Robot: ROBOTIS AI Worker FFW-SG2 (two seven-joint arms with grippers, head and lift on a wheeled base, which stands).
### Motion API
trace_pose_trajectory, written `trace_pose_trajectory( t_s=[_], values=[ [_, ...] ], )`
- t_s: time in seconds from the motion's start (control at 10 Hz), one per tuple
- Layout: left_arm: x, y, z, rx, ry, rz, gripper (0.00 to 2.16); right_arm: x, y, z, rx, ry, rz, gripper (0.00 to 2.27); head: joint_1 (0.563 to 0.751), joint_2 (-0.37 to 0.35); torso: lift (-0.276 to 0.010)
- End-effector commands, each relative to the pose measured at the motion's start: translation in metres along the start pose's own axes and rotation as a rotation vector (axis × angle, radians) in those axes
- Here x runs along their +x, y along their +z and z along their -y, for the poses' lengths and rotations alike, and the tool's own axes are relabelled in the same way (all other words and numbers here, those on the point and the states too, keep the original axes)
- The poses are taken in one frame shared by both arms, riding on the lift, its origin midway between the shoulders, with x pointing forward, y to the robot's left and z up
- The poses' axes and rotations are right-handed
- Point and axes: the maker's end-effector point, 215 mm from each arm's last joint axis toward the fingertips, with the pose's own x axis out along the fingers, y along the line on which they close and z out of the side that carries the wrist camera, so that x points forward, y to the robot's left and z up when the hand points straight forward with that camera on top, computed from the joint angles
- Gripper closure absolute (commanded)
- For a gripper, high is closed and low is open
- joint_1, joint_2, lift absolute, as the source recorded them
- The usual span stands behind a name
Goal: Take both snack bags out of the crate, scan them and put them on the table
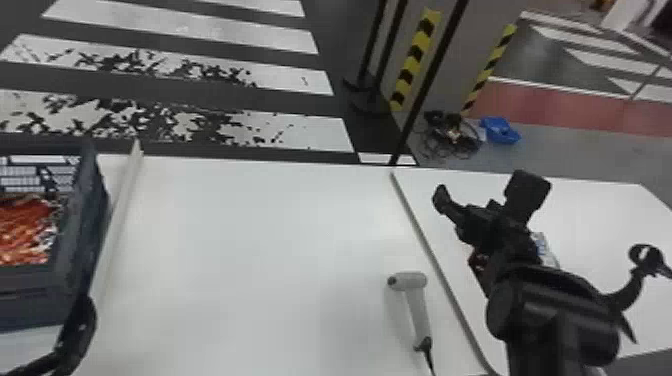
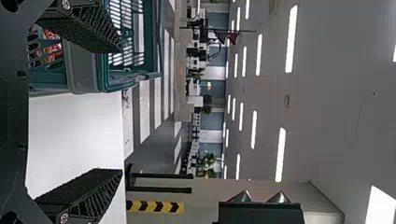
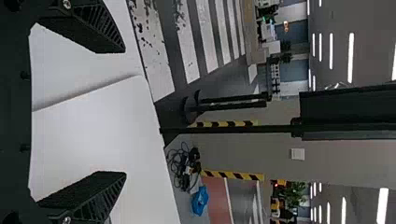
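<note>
Plainly, both tools were wide. The right gripper (image 1: 485,185) hung above the right-hand table (image 1: 600,210), its two black fingers spread well apart in its wrist view. The left gripper (image 1: 80,322) showed low at the left of the head view, partly cut off, yet its own wrist view gave its state clearly enough: two fingers standing far apart, one of them overlapping the crate (image 1: 30,302) in that view. From that left gripper, the crate sat just beside and ahead, its dark wall close by. One orange-red snack bag (image 1: 25,230) lay inside it, ahead of the same gripper and to its left, partly hidden by the crate's side. A second item, some packaging (image 1: 546,251), peeked out past the right arm, back from the right gripper and a little to its right — a pale, bluish patch, mostly covered, so whether it was the other bag I could not tell. Left of the right gripper and nearer the robot, the scanner (image 1: 412,287) rested on the middle table (image 1: 250,250), grip toward the robot and cable trailing from the end. Between scanner and crate that white surface stretched out, with a pale raised strip (image 1: 120,215) to the right of the crate. Beyond the right gripper, on the floor, were tangled cables (image 1: 452,137) and — just beside them — a blue object (image 1: 500,131).
</note>
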Motion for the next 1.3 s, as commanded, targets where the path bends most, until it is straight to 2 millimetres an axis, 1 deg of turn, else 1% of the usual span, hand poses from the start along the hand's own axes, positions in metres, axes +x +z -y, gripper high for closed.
trace_pose_trajectory(
  t_s=[0.0,0.1,0.2,0.3,0.5,0.6,0.7,0.8,0.9,1.1,1.2],
  values=[
    [0.0,0.0,0.0,0.001,0.0,0.002,0.08,-0.011,0.003,-0.041,-0.071,0.004,0.053,0.06,0.695,-0.256,-0.094],
    [0.0,0.0,0.001,0.0,-0.001,0.002,0.08,-0.019,0.009,-0.056,-0.099,-0.041,0.105,0.05,0.695,-0.231,-0.094],
    [0.0,0.001,-0.001,0.0,0.002,0.002,0.08,-0.03,0.012,-0.075,-0.114,-0.027,0.155,0.04,0.695,-0.208,-0.094],
    [0.0,0.001,-0.002,0.001,0.004,0.002,0.08,-0.042,0.005,-0.093,-0.118,0.008,0.161,0.04,0.695,-0.196,-0.094],
    [0.001,0.003,0.0,0.0,0.003,0.008,0.08,-0.073,0.005,-0.132,-0.102,0.055,0.216,0.04,0.695,-0.138,-0.094],
    [0.002,0.006,0.001,0.0,0.001,0.013,0.08,-0.086,0.004,-0.148,-0.091,0.073,0.238,0.04,0.695,-0.109,-0.094],
    [0.003,0.009,0.0,0.002,0.001,0.019,0.08,-0.099,0.003,-0.156,-0.081,0.041,0.269,0.04,0.695,-0.084,-0.094],
    [0.004,0.012,0.0,0.003,0.002,0.025,0.08,-0.113,0.005,-0.167,-0.068,0.052,0.317,0.04,0.695,-0.075,-0.094],
    [0.007,0.019,0.002,0.002,0.002,0.04,0.08,-0.123,0.0,-0.176,-0.06,0.067,0.326,0.04,0.695,-0.055,-0.094],
    [0.012,0.024,0.0,-0.004,0.015,0.05,0.08,-0.138,-0.018,-0.184,-0.082,0.097,0.316,0.04,0.695,-0.017,-0.094],
    [0.014,0.029,-0.001,-0.004,0.022,0.06,0.08,-0.144,-0.03,-0.187,-0.099,0.102,0.298,0.04,0.695,-0.01,-0.094]
  ],
)
